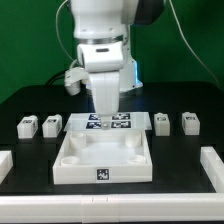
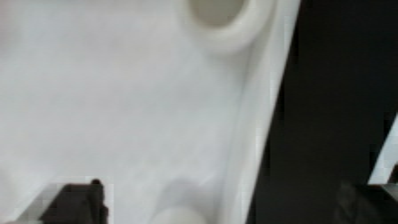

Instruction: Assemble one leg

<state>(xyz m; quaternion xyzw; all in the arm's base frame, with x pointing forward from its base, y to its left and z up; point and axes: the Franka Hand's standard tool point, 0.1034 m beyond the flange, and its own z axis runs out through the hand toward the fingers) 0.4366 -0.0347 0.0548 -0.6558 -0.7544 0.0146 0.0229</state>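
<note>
Four small white legs with tags stand on the black table, two at the exterior view's left and two at its right. The large white tray-like piece with round corner sockets lies in the middle. My gripper hangs low over the tray's far edge, away from every leg. In the wrist view the gripper is open and empty. One dark fingertip sits over the white tray surface. A round socket and the tray's edge beside black table show.
The marker board lies just behind the tray, partly hidden by my gripper. White border rails lie at the exterior view's left, right and along the front.
</note>
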